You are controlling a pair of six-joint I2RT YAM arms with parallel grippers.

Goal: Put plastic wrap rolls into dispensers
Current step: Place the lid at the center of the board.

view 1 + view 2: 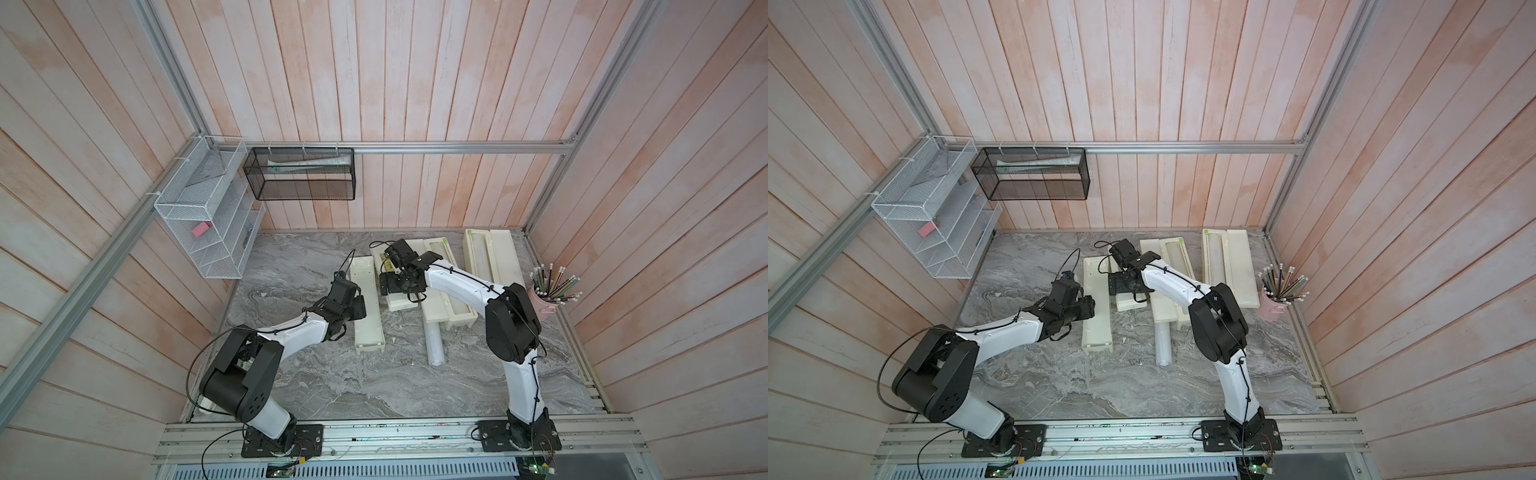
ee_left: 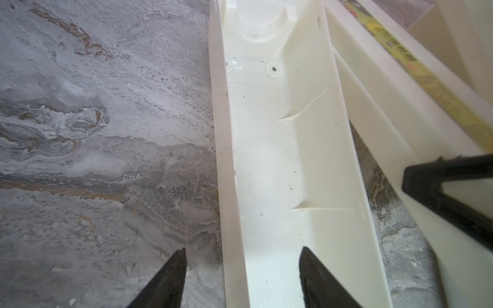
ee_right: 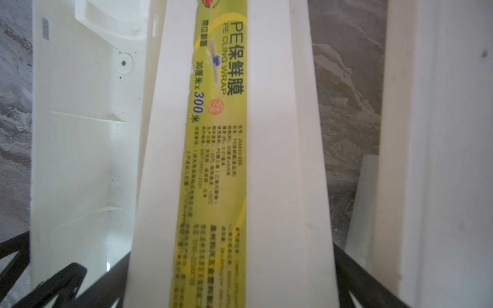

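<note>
With our left end effector [image 2: 244, 249] open astride the empty dispenser's [image 1: 368, 307] 9 o'clock wall, our right end effector [image 1: 388, 286] spread about the labelled lid [image 3: 274, 160], grip unclear, and a plastic wrap roll [image 1: 435, 345] loose on the tabletop [image 1: 311, 374] at 4 o'clock, we risk the light box skidding or tipping.

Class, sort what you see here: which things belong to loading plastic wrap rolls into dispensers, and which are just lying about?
For the job: empty open dispenser; middle dispenser, loaded; corner dispenser, loaded; loose plastic wrap roll.
Lying about: pink cup of pencils; white wire basket; pink block inside it; black mesh basket.
</note>
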